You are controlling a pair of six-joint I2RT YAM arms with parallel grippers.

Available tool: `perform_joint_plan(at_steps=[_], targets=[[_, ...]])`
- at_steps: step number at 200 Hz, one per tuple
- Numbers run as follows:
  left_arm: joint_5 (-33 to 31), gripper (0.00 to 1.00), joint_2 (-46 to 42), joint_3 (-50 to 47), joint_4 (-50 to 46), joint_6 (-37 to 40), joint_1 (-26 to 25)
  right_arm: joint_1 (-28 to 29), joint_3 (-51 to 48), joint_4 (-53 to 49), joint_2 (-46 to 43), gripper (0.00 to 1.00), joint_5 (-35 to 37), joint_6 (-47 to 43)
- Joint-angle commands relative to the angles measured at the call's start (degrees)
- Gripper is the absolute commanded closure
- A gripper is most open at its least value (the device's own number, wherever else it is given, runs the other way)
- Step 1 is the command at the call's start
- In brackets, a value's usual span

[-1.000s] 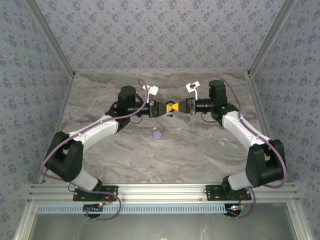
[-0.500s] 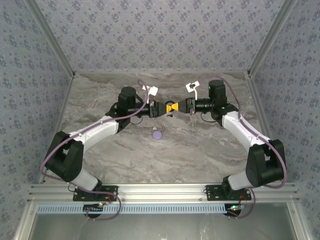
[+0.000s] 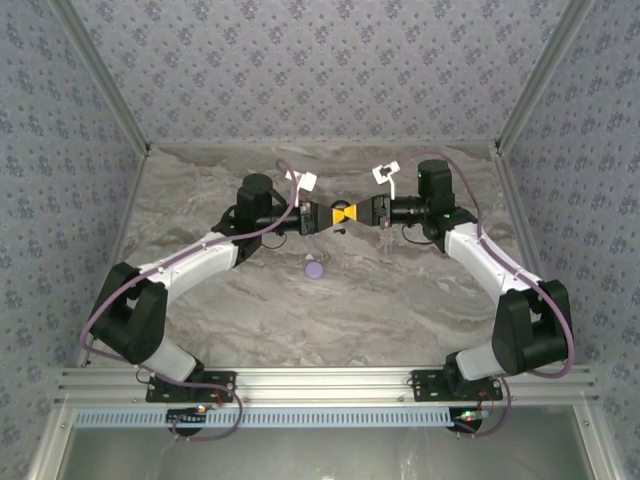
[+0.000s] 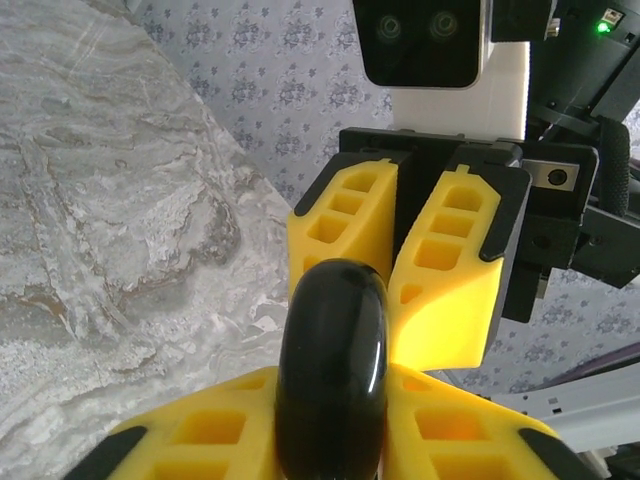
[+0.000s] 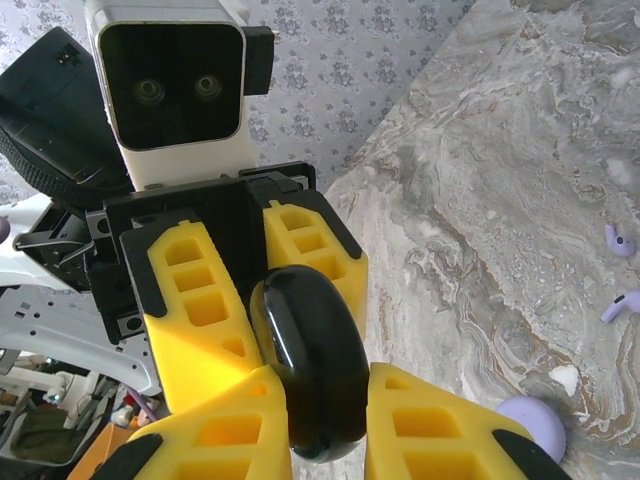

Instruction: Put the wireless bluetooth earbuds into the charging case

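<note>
A glossy black round disc [image 4: 332,380] hangs edge-up above the middle of the table, gripped from both sides. My left gripper [image 3: 337,217] is shut on its near rim, yellow fingers [image 4: 215,425] pressed to both faces. From the opposite side, my right gripper [image 3: 352,215] also holds the disc [image 5: 312,365], fingers [image 5: 440,430] against it. The lavender charging case [image 3: 315,269] lies on the table below; it also shows in the right wrist view [image 5: 532,425]. Two tiny pale lavender earbuds [image 5: 618,240] [image 5: 622,305] lie on the table near it.
The marble tabletop [image 3: 400,300] is walled by patterned panels at the back and both sides. An aluminium rail [image 3: 320,385] with the arm bases runs along the near edge. Both arms reach inward and meet at the table's middle back.
My left jaws have closed onto the black disc. The right jaws have stayed as they were. Neither arm has shifted noticeably, and the case stays put.
</note>
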Motion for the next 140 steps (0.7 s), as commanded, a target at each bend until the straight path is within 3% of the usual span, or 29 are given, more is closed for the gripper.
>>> perform_joint_plan(at_steps=[1, 15, 35, 54, 75, 94, 140], targets=[[-1.8, 0.82, -0.4, 0.6, -0.8, 1.9, -0.3, 0.7, 0.7, -3.0, -2.5, 0.69, 0.8, -2.2], [-2.6, 0.81, -1.0, 1.2, -3.8, 4.4, -0.3, 0.6, 1.3, -7.8, -3.7, 0.56, 4.0, -5.1], [-4.9, 0.81, -2.2, 1.9, -7.5, 9.1, -0.3, 0.5, 2.4, -16.0, -5.8, 0.49, 10.4, -9.9], [-8.4, 0.81, -3.9, 0.7, -7.5, 14.4, -0.4, 0.3, 2.4, -19.7, -8.1, 0.46, 13.5, -12.1], [-12.2, 0.81, -6.1, -3.8, -1.1, 20.9, -0.6, 0.5, 2.5, -22.4, -10.2, 0.43, 14.5, -14.1], [-10.9, 0.80, -7.3, -7.2, 4.0, 27.8, -0.8, 0.9, 3.4, -25.0, -10.6, 0.43, 15.1, -15.6], [-7.8, 0.78, -8.3, -6.4, -1.7, 39.9, -2.4, 4.1, 5.7, -28.1, -10.4, 0.43, 16.2, -18.1]])
